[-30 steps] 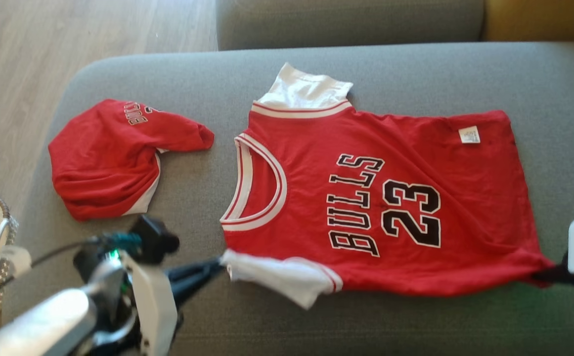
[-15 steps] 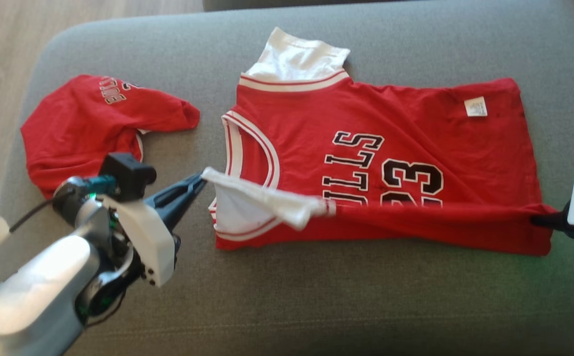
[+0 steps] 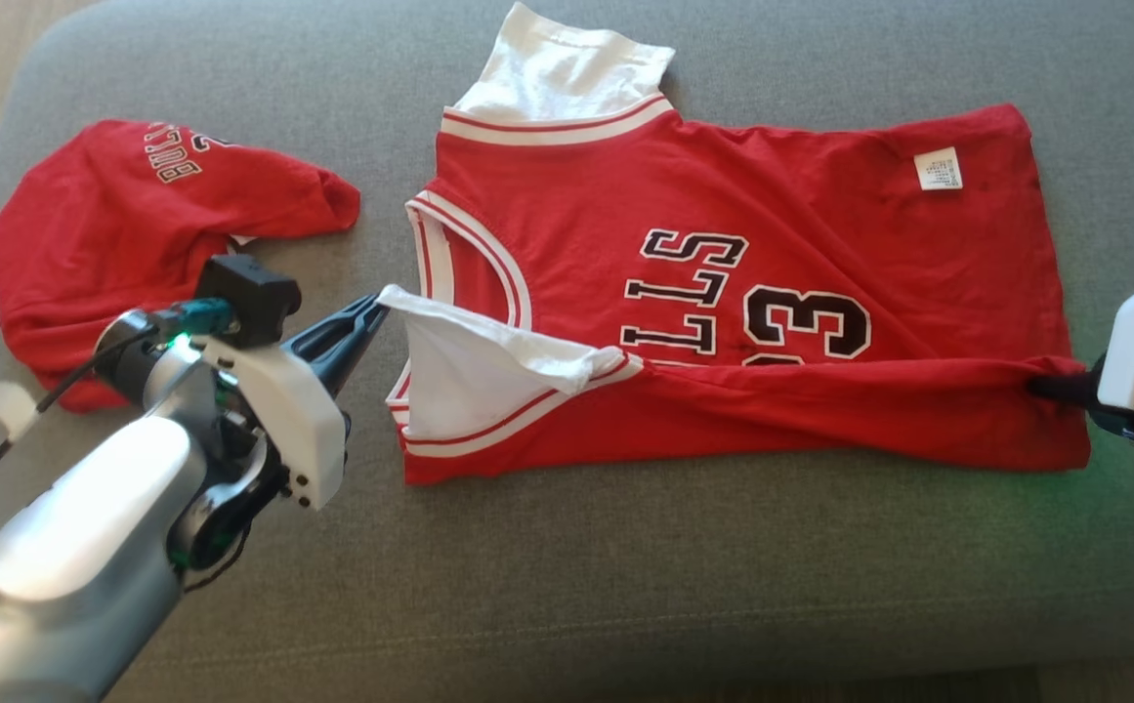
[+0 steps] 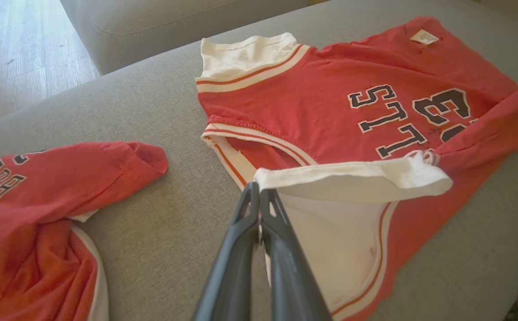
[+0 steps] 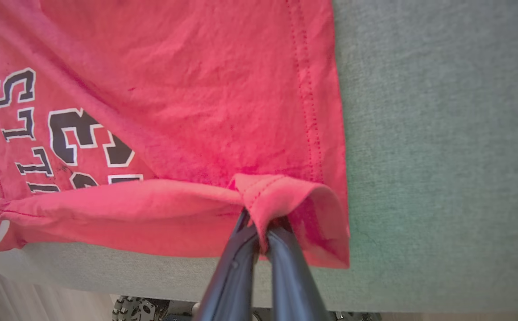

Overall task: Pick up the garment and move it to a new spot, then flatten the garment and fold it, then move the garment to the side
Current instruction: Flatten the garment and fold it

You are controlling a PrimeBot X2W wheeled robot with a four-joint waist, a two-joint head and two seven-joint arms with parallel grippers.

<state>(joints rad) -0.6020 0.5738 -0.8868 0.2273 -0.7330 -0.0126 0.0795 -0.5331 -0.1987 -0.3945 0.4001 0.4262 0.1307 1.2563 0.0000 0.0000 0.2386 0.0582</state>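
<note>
The garment [image 3: 772, 205] is a red jersey with white sleeves and black "BULLS 23" lettering, spread on the grey sofa cushion [image 3: 625, 586]. Its near long edge is lifted and drawn over the body, covering the lower part of the lettering. My left gripper [image 3: 379, 305] is shut on the white near sleeve [image 4: 352, 178], pinched at its corner [image 4: 259, 185]. My right gripper [image 3: 1045, 386] is shut on the red hem corner [image 5: 263, 196] at the right end. The far sleeve [image 3: 557, 68] lies flat.
A second red garment [image 3: 127, 225] lies bunched on the cushion at the left, just beyond my left wrist. Wood floor [image 4: 18, 53] runs past the cushion's left end, and another grey cushion [image 4: 174, 22] stands behind.
Both grippers have carried the near edge of the garment away from me, over its body, folding it lengthwise. The head camera has tilted down, shifting the whole picture up.
</note>
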